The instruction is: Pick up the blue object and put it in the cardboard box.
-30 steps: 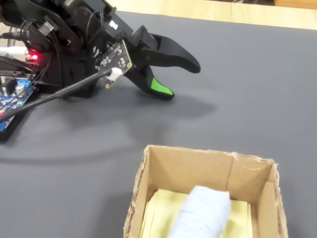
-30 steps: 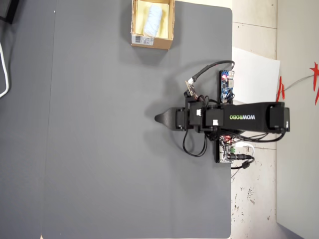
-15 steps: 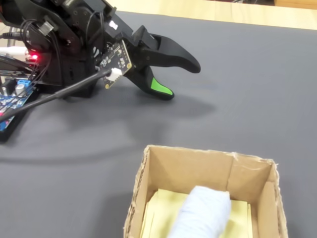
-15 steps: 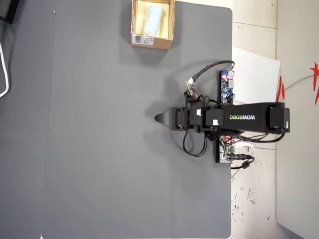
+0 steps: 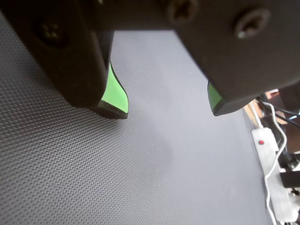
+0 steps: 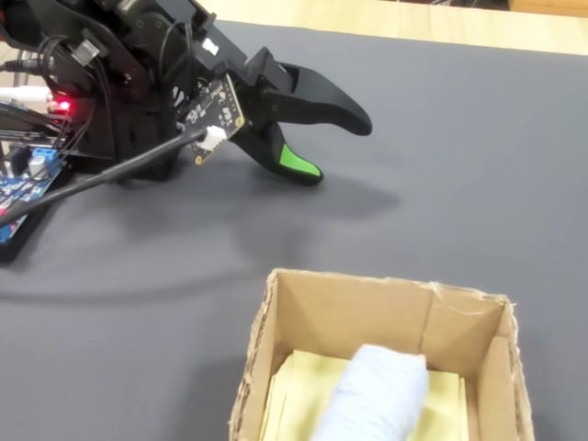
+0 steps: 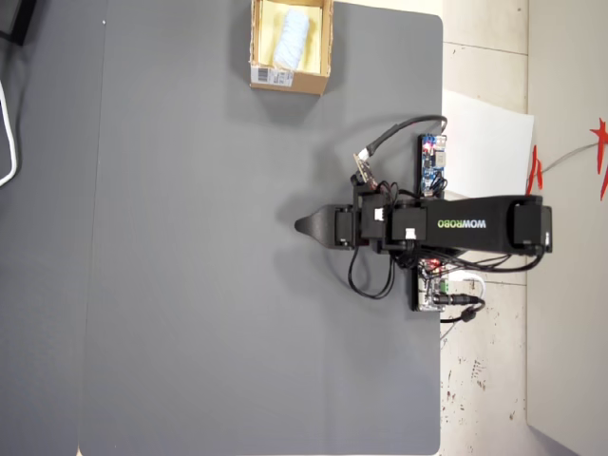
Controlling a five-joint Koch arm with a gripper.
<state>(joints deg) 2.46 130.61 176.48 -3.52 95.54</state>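
Observation:
The pale blue object lies inside the cardboard box; the overhead view shows the blue object in the box at the mat's top edge. My gripper hovers low over the dark mat, well away from the box, close to the arm's base. The wrist view shows the gripper with its green-padded fingers spread wide and only bare mat between them. In the overhead view the gripper points left, mid-mat.
A dark grey textured mat covers the table. The arm's base with circuit boards and cables sits at the mat's right edge in the overhead view. A white power strip lies off the mat in the wrist view.

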